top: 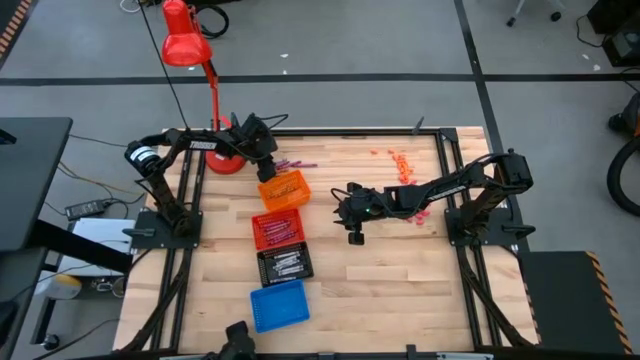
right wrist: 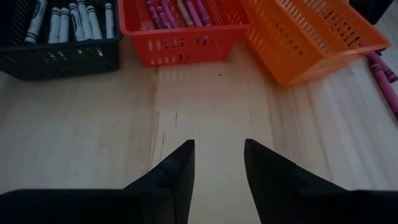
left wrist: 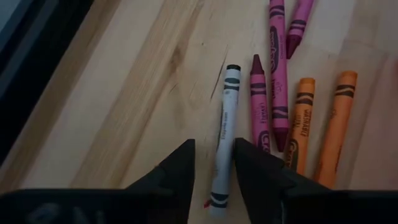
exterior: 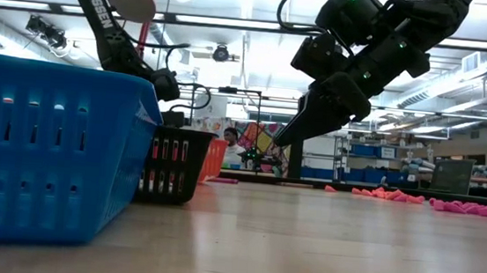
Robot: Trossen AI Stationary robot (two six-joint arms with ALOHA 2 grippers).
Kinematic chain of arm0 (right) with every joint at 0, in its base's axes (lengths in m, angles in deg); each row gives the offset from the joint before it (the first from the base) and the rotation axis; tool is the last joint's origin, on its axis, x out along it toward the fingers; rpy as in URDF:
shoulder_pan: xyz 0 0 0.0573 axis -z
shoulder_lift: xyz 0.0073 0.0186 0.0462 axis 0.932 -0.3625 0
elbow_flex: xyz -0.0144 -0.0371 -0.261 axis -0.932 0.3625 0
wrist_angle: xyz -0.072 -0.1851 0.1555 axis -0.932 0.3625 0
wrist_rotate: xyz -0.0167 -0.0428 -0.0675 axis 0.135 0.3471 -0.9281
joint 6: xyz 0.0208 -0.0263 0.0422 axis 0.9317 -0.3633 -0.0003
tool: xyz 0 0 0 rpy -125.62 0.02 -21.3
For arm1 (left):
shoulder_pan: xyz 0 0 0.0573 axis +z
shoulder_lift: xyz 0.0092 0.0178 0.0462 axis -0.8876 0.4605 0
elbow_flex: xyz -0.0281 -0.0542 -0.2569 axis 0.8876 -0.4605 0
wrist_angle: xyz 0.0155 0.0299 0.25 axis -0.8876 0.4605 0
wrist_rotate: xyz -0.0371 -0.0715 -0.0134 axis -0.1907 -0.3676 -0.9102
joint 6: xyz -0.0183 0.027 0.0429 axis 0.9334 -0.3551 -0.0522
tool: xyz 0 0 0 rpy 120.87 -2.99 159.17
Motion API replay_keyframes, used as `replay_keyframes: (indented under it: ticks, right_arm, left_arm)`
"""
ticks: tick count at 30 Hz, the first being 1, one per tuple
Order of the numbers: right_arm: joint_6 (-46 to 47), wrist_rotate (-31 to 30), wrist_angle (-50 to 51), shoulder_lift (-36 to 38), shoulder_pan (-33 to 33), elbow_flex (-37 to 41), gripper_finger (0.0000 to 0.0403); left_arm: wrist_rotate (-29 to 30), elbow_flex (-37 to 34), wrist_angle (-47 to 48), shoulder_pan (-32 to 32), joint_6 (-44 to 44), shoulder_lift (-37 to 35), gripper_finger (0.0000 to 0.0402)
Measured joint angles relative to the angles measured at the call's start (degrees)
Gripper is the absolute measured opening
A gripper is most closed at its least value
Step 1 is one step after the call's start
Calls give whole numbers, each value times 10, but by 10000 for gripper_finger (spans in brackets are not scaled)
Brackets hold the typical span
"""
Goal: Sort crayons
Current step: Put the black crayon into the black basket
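Observation:
My left gripper (left wrist: 214,171) is low over the table at the far left, by the orange tray (top: 283,190), and is open. Its fingers stand on either side of one end of a grey-white crayon (left wrist: 225,124) that lies flat on the wood. Maroon-red crayons (left wrist: 268,99) and orange crayons (left wrist: 320,127) lie flat beside it. My right gripper (right wrist: 217,168) is open and empty above bare wood at mid table (top: 340,205), pointing toward the trays. Small crumpled orange and pink pieces lie scattered at the far right. My left gripper comes from above, with one finger at each long side of the grey-white crayon's near end (left wrist: 217,186). One finger (left wrist: 249,168) is close against the crayon and a gap shows at the other. I cannot tell whether it touches. The crayon lies flat on the table.
A row of trays runs down the table's middle left: orange, red (top: 277,228) with maroon crayons, black (top: 285,264) with grey-white crayons, and blue (top: 278,305). A red lamp (top: 215,140) stands at the far left. Pink crumpled pieces lie under the right arm.

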Motion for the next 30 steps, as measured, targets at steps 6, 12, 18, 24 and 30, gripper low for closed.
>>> replay_keyframes:
  ticks: [6, 12, 18, 24, 30]
  right_arm:
    - [-2, 0, 0, 0, 0, 0, 143]
    - [-3, 0, 0, 0, 0, 0, 143]
    - [-4, 0, 0, 0, 0, 0, 143]
    - [-4, 0, 1, 0, 0, 0, 143]
    - [-4, 0, 1, 0, 0, 0, 143]
  left_arm:
    - [3, 0, 2, 0, -15, 0, 79]
    - [5, 0, 3, 0, -16, -1, 25]
    - [8, 0, 3, -5, -16, -2, 31]
    - [10, 20, 37, -9, -16, -1, 37]
    - [9, 49, 74, -9, -15, 0, 38]
